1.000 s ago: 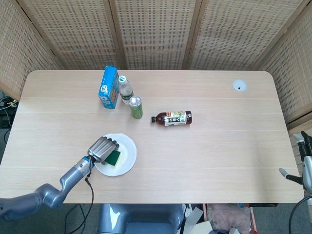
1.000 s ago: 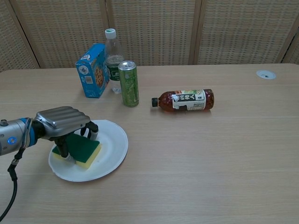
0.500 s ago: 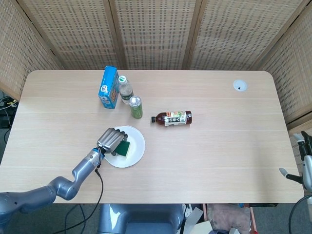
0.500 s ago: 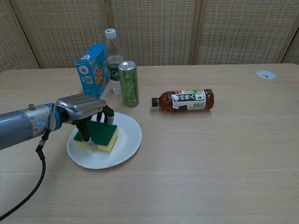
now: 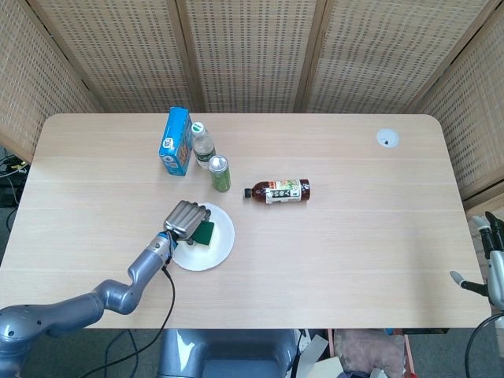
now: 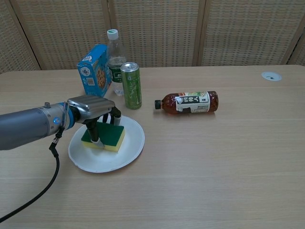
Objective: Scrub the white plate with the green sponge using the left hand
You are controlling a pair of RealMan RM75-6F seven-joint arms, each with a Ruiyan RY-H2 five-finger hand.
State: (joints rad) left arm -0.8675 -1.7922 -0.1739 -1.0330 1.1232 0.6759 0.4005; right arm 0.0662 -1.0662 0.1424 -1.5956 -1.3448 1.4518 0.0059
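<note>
Green sponge [image 6: 106, 135] sits under left hand [image 6: 93, 109] on white plate [image 6: 125, 155].

Labels on box, bottle, can: all illegible.

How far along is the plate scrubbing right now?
Done: the sponge is on the plate, gripped from above by the left hand. In hand: scrubbing at the plate's far part. Left: the plate's near part is bare; how clean it is cannot be judged.
</note>
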